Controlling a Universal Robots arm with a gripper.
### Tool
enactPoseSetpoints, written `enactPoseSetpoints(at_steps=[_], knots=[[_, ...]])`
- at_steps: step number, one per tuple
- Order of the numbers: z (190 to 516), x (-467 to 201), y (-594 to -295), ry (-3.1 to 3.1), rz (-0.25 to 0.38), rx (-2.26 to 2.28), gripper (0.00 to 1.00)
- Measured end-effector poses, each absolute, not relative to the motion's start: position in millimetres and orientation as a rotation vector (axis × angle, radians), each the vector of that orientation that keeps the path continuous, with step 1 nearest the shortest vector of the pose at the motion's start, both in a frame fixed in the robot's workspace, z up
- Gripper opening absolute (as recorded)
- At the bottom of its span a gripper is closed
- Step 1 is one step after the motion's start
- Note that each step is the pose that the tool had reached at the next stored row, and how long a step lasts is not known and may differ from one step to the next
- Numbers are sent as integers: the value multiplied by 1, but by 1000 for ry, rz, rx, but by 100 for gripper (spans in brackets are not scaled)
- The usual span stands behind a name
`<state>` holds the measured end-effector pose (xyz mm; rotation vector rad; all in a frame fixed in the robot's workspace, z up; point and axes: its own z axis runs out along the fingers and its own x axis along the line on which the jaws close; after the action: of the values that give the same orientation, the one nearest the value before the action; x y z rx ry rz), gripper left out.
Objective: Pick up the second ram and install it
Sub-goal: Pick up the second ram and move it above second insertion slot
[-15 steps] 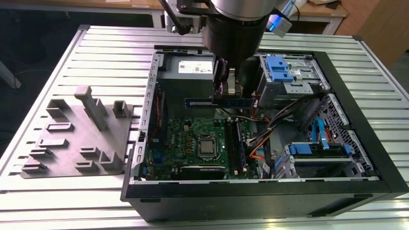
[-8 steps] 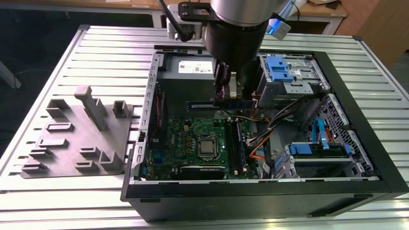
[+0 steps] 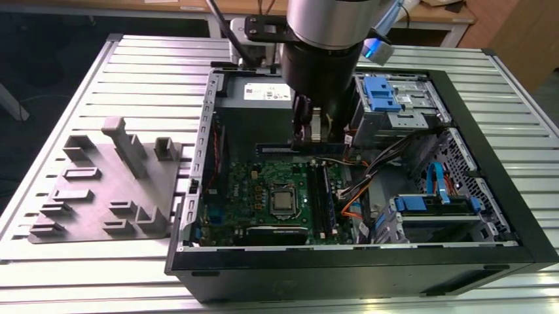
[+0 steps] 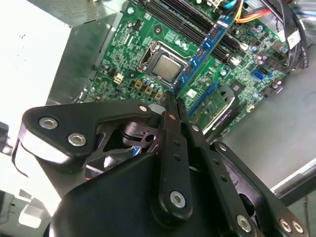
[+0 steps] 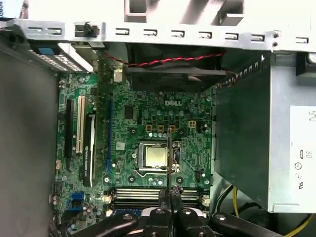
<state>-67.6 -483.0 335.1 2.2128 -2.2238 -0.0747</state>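
Note:
My gripper is shut on the second ram, a thin dark blue strip held level above the green motherboard, just in front of the grey power-supply box. In the second wrist view the ram sticks out from the closed fingertips over the board. In the first wrist view it shows edge-on as a thin line over the processor, crosswise to the long black slots. In the exterior view those slots lie below and in front of the held strip.
The open black case walls in the board on all sides. Blue-tabbed drive cages and loose cables crowd the exterior view's right. The processor sits mid-board. A grey parts fixture lies on the slatted table to the left.

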Motion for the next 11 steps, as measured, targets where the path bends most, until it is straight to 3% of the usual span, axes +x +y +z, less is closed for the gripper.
enactPoseSetpoints(at_steps=[11], knots=[[327, -67, -483, -2282, -74, 2154, 9]])
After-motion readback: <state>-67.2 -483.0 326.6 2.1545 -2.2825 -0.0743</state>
